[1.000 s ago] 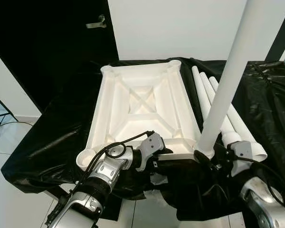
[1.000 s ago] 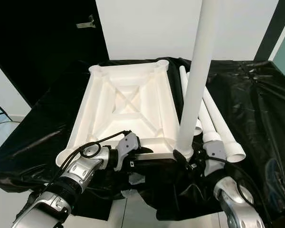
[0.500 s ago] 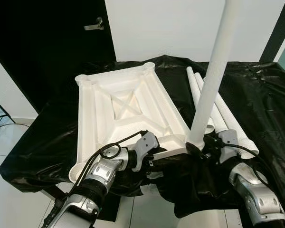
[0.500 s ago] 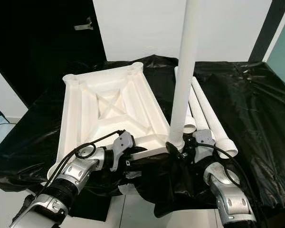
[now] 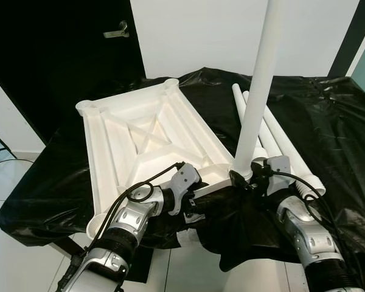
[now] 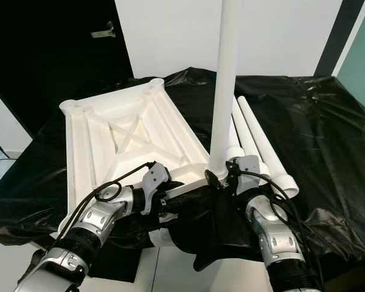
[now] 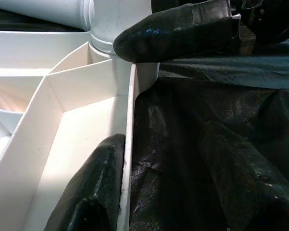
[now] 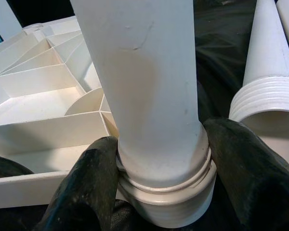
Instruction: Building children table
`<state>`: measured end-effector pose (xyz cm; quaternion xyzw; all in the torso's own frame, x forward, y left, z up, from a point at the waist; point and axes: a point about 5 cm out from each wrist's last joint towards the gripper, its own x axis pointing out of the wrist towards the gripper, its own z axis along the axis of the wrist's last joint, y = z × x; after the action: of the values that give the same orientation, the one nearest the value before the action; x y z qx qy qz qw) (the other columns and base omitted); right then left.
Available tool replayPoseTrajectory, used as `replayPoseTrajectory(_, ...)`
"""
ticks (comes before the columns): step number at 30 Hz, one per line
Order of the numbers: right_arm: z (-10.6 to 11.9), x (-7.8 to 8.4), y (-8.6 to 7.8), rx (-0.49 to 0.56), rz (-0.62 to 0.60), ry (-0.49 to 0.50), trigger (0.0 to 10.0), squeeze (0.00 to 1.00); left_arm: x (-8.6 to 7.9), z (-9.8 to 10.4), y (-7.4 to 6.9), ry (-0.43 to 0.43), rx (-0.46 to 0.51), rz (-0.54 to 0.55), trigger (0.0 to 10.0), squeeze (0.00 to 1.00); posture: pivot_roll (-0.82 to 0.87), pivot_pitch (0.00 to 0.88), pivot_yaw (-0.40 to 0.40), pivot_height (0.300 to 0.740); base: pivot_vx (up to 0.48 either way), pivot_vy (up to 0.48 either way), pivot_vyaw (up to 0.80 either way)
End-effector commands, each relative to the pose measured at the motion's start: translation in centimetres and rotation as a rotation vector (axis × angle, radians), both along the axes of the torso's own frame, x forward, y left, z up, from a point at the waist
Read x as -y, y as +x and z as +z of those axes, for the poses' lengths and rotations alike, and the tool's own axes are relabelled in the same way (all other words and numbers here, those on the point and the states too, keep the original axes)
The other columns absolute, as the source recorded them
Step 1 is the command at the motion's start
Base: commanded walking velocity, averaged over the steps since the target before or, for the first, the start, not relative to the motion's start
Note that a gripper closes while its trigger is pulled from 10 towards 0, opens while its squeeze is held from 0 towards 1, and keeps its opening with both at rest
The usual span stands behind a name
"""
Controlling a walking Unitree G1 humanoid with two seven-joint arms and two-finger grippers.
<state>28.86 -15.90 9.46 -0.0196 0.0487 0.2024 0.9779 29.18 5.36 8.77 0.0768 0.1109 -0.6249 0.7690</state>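
And here's the white tabletop [image 5: 140, 140], lying upside down on the black-draped table [image 5: 340, 121], ribs and cross-brace facing up, turned at an angle so its near right corner points toward the robot. At that corner stands a white leg [image 5: 258, 91], upright and tall enough to run out of the top of the picture, its threaded collar seated at the corner socket. The right hand [image 8: 159, 192] is clamped on it, one black finger [image 8: 86, 187] pressed on each side of the collar just above the socket, a firm grip on the leg's base. Over on the other side, the left hand [image 5: 191, 204] is at the tabletop's near edge, and the wrist camera shows its fingers open around that thin white rim [image 7: 127, 144]: one finger [image 7: 94, 192] lies inside the tray-like underside, the other sits outside against the black cloth, so it is open astride the edge. Just beyond the standing leg, three spare legs [image 5: 280, 143] lie side by side on the cloth, threaded ends toward the robot, right beside the tabletop's long edge. Behind the table, a white wall [image 5: 201, 36] and a black door with a metal handle [image 5: 114, 30].
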Motion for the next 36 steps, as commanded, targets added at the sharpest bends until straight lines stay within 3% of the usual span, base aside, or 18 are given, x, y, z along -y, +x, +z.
replayPoseTrajectory(1, -0.2, -1.4, 0.7, -0.026, 0.012, 0.005, 3.5, 0.00, 3.8, -1.5, -3.2, -0.034, -0.098, -0.242, 10.0, 0.00, 0.07, 0.000, 0.044, 0.740, 0.000, 0.000, 0.00)
replayPoseTrajectory(2, -0.2, -1.4, 0.7, -0.026, 0.012, 0.005, 3.5, 0.00, 3.8, -1.5, -3.2, -0.034, -0.098, -0.242, 10.0, 0.00, 0.07, 0.000, 0.044, 0.740, 0.000, 0.000, 0.00)
replayPoseTrajectory(3, -0.3, -0.7, 0.6, -0.025, -0.016, -0.013, 8.9, 0.00, 4.0, -1.3, -3.1, -0.054, -0.090, -0.220, 10.0, 0.00, 0.07, 0.000, 0.044, 0.740, 0.000, 0.000, 0.00)
replayPoseTrajectory(5, -0.3, -0.7, 0.6, -0.025, -0.016, -0.013, 8.9, 0.00, 4.0, -1.3, -3.1, -0.054, -0.090, -0.220, 10.0, 0.00, 0.07, 0.000, 0.044, 0.740, 0.000, 0.000, 0.00)
replayPoseTrajectory(6, -0.2, 0.0, 0.4, -0.012, -0.059, -0.026, 10.0, 0.00, 4.3, -0.9, -2.5, -0.080, -0.054, -0.160, 10.0, 0.00, 0.06, 0.000, 0.044, 0.740, 0.000, 0.000, 0.00)
replayPoseTrajectory(9, 0.0, 0.6, 0.1, 0.009, -0.105, -0.039, 10.0, 0.00, 4.5, -0.5, -1.8, -0.108, -0.015, -0.090, 10.0, 0.00, 0.06, 0.000, 0.044, 0.740, 0.000, 0.000, 0.00)
replayPoseTrajectory(14, 1.3, 0.8, -1.5, 0.087, -0.134, -0.038, 10.0, 0.00, 4.3, 1.8, -0.8, -0.251, -0.007, -0.055, 10.0, 0.00, 0.05, 0.000, 0.053, 0.740, 0.000, 0.000, 0.00)
replayPoseTrajectory(20, 2.6, 1.0, -1.9, 0.145, -0.127, -0.094, 10.0, 0.00, 4.2, 2.5, -0.7, -0.284, 0.007, -0.062, 10.0, 0.00, 0.05, 0.000, 0.060, 0.740, 0.000, 0.000, 0.00)
replayPoseTrajectory(23, 3.1, 1.1, -2.0, 0.176, -0.108, -0.155, 10.0, 0.00, 4.3, 2.7, -0.6, -0.286, 0.015, -0.060, 10.0, 0.00, 0.05, 0.000, 0.060, 0.740, 0.000, 0.000, 0.00)
replayPoseTrajectory(29, 4.0, 2.3, -1.9, 0.226, -0.145, -0.394, 10.0, 0.00, 4.5, 2.9, -0.4, -0.301, 0.033, -0.047, 10.0, 0.00, 0.05, 0.000, 0.058, 0.740, 0.000, 0.000, 0.00)
replayPoseTrajectory(36, 4.4, 3.6, -1.6, 0.220, -0.212, -0.498, 10.0, 0.00, 4.4, 2.9, -0.5, -0.298, 0.027, -0.042, 10.0, 0.00, 0.06, 0.000, 0.056, 0.740, 0.000, 0.000, 0.00)
